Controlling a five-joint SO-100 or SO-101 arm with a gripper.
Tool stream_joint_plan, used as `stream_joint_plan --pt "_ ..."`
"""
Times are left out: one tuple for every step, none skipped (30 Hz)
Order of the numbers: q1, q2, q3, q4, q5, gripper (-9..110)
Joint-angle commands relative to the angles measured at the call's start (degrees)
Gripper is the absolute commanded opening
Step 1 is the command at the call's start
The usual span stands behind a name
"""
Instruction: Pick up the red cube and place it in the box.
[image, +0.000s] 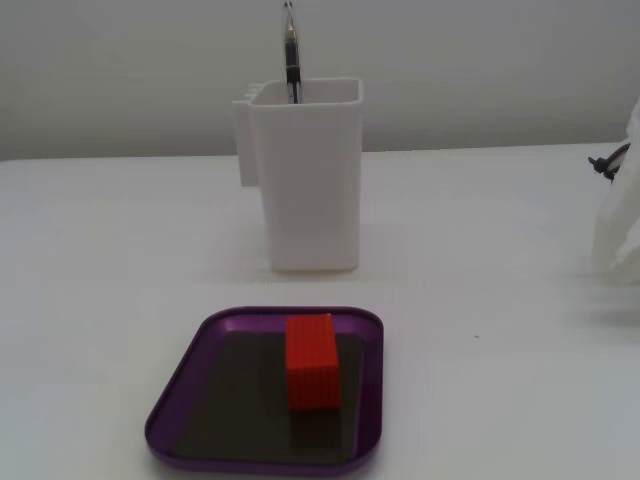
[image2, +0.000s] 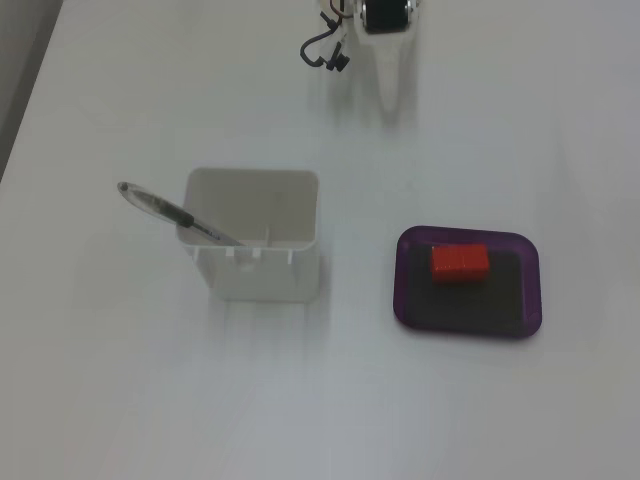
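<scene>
Gripper (image2: 392, 75) well away at the top edge of a fixed view, empty; whether its jaws are parted I cannot tell.

The red cube (image: 312, 361) already lies flat inside the box (image: 177, 400), toward one long rim in a fixed view (image2: 460, 263). It looks light, rigid and hard; its finely ribbed sides should give the jaws purchase, best taken across the narrow width. The surface (image: 500, 300) is plain white and smooth, under a pale wall. A white container (image: 305, 175) holding a pen (image2: 175, 215) stands well apart.
</scene>
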Motion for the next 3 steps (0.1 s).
stream_joint_plan --pt "0.3 3.7 0.5 0.0 -0.2 0" --pt "0.3 3.7 0.5 0.0 -0.2 0" --pt "0.3 3.7 0.5 0.0 -0.2 0"
